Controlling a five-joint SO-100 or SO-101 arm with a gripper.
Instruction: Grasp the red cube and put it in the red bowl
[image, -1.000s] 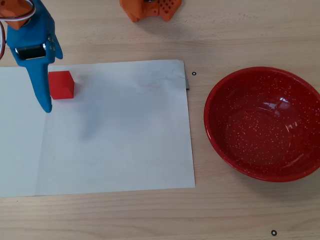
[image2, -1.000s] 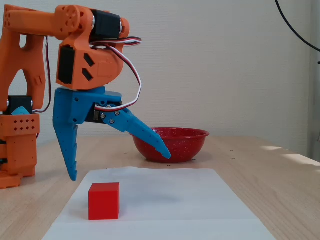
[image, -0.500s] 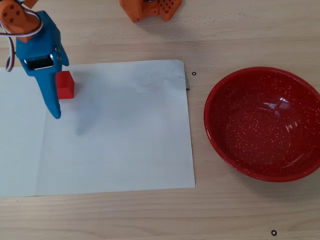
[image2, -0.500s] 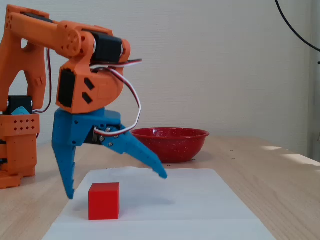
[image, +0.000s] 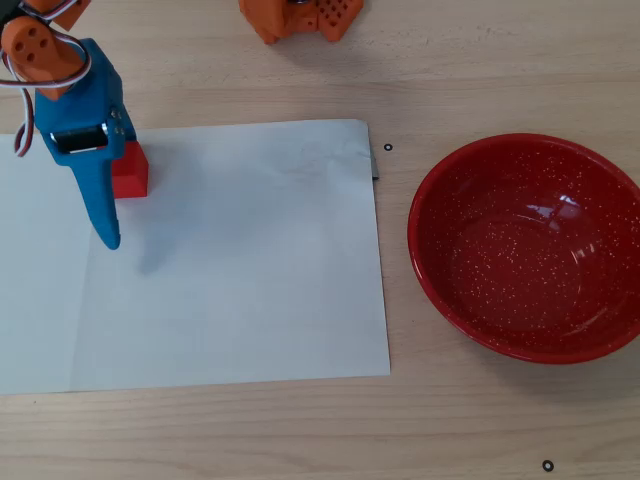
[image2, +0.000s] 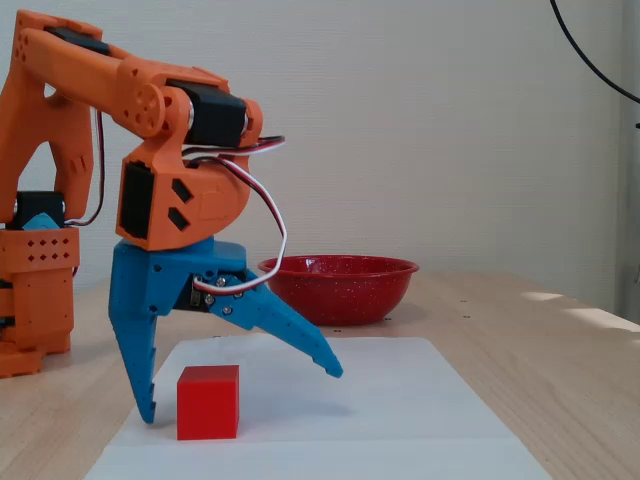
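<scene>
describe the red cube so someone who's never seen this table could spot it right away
Start from the white paper sheet covering the left part of the wooden table in the overhead view, and go to its upper left area, under the blue gripper. There sits the red cube, small, matte and plain-faced. Unlike the red bowl off the paper to the right, it is tiny, square-edged and unspeckled.

No text, label, brand, number or sign can be read in either view.
</scene>
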